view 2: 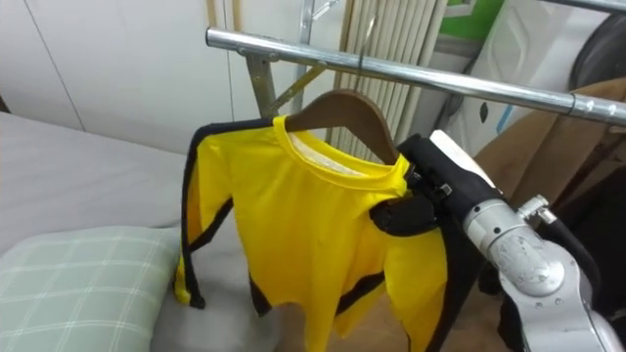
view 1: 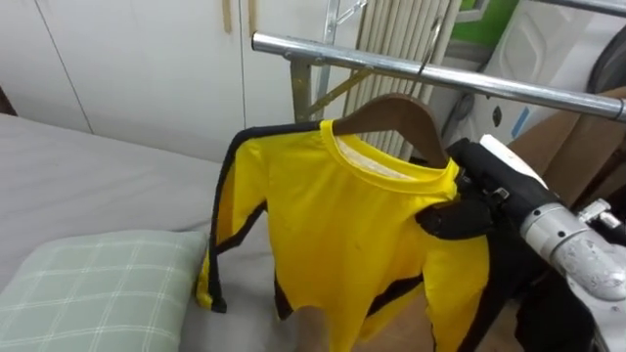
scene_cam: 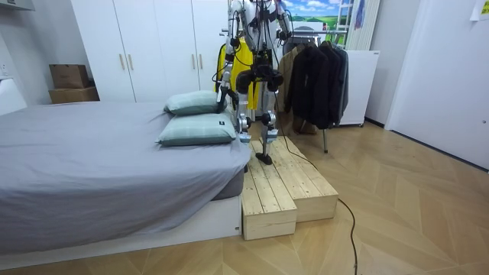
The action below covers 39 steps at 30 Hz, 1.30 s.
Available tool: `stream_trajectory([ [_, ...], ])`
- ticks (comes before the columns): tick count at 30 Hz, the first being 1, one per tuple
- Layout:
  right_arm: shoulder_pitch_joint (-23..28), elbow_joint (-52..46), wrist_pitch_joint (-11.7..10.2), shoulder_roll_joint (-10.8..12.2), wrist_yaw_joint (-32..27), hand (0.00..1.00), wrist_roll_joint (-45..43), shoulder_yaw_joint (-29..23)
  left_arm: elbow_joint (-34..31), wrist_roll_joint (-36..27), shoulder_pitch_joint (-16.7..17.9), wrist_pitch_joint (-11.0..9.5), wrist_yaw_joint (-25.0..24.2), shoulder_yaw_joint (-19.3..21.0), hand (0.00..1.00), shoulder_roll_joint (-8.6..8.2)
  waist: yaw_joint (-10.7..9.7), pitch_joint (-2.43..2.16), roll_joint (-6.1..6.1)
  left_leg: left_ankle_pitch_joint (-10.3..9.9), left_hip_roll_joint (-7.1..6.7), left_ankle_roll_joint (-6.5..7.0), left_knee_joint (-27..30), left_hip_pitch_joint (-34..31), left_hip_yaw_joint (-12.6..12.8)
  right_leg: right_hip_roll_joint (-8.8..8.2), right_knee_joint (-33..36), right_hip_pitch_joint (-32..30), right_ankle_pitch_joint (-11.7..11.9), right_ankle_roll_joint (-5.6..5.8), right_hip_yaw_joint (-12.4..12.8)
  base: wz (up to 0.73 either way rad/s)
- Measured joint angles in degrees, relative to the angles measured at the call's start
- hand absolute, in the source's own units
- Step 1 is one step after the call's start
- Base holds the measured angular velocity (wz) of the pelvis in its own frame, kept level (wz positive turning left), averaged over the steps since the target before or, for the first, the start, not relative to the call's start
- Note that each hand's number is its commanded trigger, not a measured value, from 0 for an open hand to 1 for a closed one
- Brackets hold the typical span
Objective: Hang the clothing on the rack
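Forearm angled up, right robot hand [view 1: 460, 212] pinches yellow shirt [view 1: 342, 235] at its shoulder.

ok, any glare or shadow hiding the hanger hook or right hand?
Left eye view: bright highlights along the metal rail, hook of the wooden hanger traceable against it; the right hand reads as a dark mass on the yellow shirt. Right eye view: same. Room view: even light, no glare on the bed.
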Motion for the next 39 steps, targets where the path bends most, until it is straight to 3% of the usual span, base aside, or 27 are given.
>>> stream_trajectory([
  [13, -3.9, 10.7, -0.4, 0.0, -5.5, 1.00, 7.5, 0.0, -0.8, 0.1, 0.6, -0.5, 0.1, -0.3, 0.00, 0.11, 0.3, -0.01, -0.04, 0.0, -0.08, -0.02, 0.1, 0.0, -0.6, -0.12, -0.1, 0.2, -0.3, -0.10, -0.3, 0.02],
  [27, -6.3, 23.4, -1.8, -0.2, -5.6, 1.00, 9.5, -0.6, -0.9, 0.5, 0.9, -1.2, -0.2, 0.4, 0.00, 0.12, 0.2, -0.02, 0.10, 0.0, -0.06, -0.06, 0.3, 0.6, -0.8, -0.31, 0.3, 0.9, -0.7, -0.27, -1.4, 0.03],
  [35, -6.3, 26.3, -1.9, -2.9, -5.2, 1.00, 11.1, -0.7, -0.9, 0.5, 1.9, -2.1, -1.4, 0.9, 0.00, 0.12, 0.1, -0.21, 0.61, 0.0, -0.11, -0.10, 0.4, 0.7, -1.2, -0.35, 0.4, 1.2, -0.7, -0.37, -1.4, 0.01],
  [39, -6.3, 28.0, -1.9, -3.0, -4.8, 1.00, 11.4, -0.7, -0.9, 0.5, 2.0, -2.1, -1.6, 1.5, 0.00, 0.07, 0.2, -0.21, 0.61, 0.1, -0.10, -0.13, 0.4, 0.9, -1.2, -0.34, 0.4, 1.4, -0.7, -0.40, -1.4, 0.00],
])
